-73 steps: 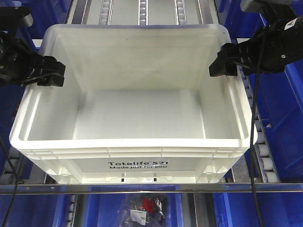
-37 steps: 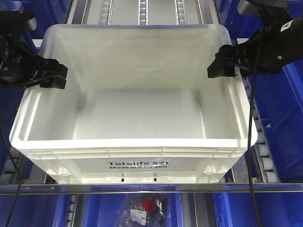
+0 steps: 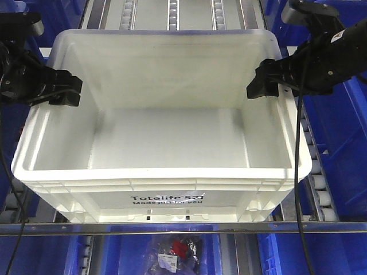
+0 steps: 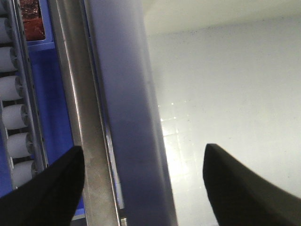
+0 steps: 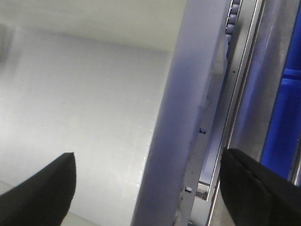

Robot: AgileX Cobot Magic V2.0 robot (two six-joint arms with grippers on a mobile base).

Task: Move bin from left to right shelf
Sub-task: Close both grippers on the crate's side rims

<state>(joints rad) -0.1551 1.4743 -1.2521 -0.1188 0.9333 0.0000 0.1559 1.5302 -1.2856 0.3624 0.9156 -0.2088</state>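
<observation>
A large empty white bin marked "Totelife 521" [image 3: 166, 199] sits on a roller shelf and fills the middle of the front view. My left gripper [image 3: 64, 91] is at its left rim. In the left wrist view the left gripper [image 4: 143, 148] is open, with one finger outside the bin wall [image 4: 127, 117] and one inside, not touching it. My right gripper [image 3: 265, 80] is at the right rim. In the right wrist view the right gripper [image 5: 148, 153] is open and straddles the wall [image 5: 188, 94] the same way.
Blue bins [image 3: 338, 137] stand on both sides. Roller tracks [image 3: 172, 14] run behind the bin and along its sides [image 4: 14, 117]. A metal rail [image 3: 183, 228] crosses the front. A dark bag with a red item [image 3: 175, 251] lies on the level below.
My right gripper has edged a little left and down over the right rim. My left gripper has shifted slightly right. The bin has barely moved.
</observation>
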